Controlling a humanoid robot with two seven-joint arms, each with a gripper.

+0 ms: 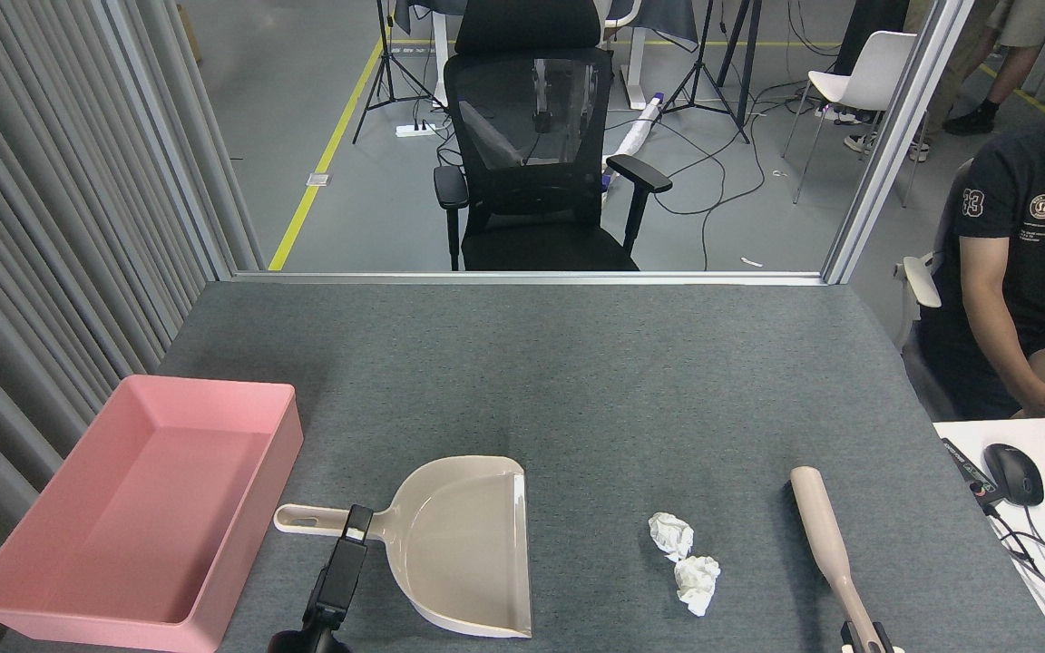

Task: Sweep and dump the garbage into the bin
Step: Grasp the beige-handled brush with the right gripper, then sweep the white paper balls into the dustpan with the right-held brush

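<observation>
While both wads of garbage [684, 559] lay loose on the grey table [577, 381], I judged nothing had been swept yet. Only one view to go on, the head view.

Head view: the two crumpled white wads sat touching each other, between the dustpan [463, 544] and the brush [826, 540], nearer the front edge. Dustpan was flat on the table, open mouth facing right toward the wads, pan bare inside. Bin [33, 580] was at the front left, just beside the dustpan handle, nothing in it.

My left gripper [355, 526] sat at the dustpan handle where it meets the pan; seen end-on and dark, so I couldn't tell whether the jaws were closed on the handle or only resting over it. My right gripper [867, 638] was at the near end of the brush handle, mostly cut off by the bottom edge; couldn't tell its state either.

My read: tools being picked up, early stage. Left to do: sweep both wads into the pan, carry the pan left, tip it into the bin.

A seated person [1021, 272] was at far right, clear of the table.
</observation>
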